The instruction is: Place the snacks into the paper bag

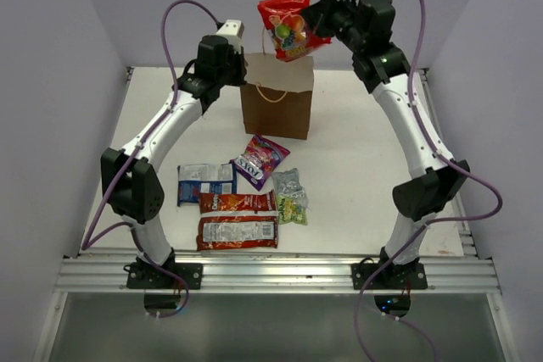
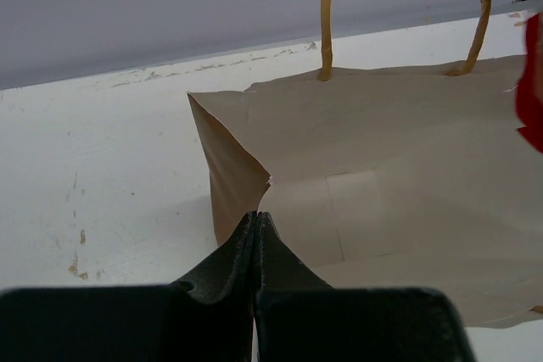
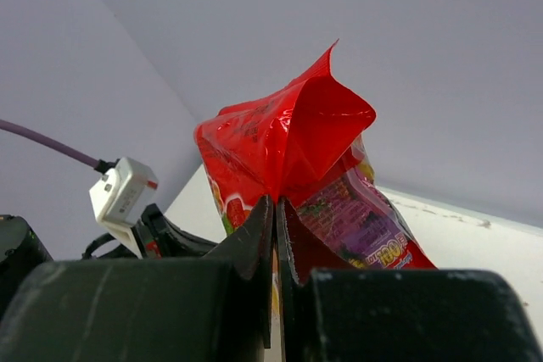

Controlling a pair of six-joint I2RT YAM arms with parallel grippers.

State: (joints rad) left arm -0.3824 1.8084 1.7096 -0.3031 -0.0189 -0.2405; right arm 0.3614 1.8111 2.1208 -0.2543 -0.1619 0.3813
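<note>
Red foil, crinkled and thin: in the top view the red packet (image 1: 287, 30) hung in the air above the open mouth of the bag (image 1: 277, 113), carried by the right gripper (image 1: 317, 26). The bag stood upright at the far side of the table (image 1: 373, 184). The left gripper (image 1: 241, 72) sat at the bag's left upper edge. Six other packets (image 1: 240, 203) lay flat in a cluster on the table, nearer the arm bases and well apart from the bag.

In the left wrist view the left gripper (image 2: 255, 219) was fully closed, its tips against a corner fold of the bag (image 2: 382, 201). Whether paper lay between the fingers could not be told. The cord handles (image 2: 326, 14) stood up from the far rim. The kraft wall looked light and creased, so it would likely buckle or slide under a push and needs steadying.

In the right wrist view the right gripper (image 3: 276, 209) was clamped on one edge of the red packet (image 3: 284, 137), and the foil puckered above the pinch. The packet appeared light, soft and slippery. A hold on a sealed edge, as here, judged safest; squeezing the middle could crush the contents.
</note>
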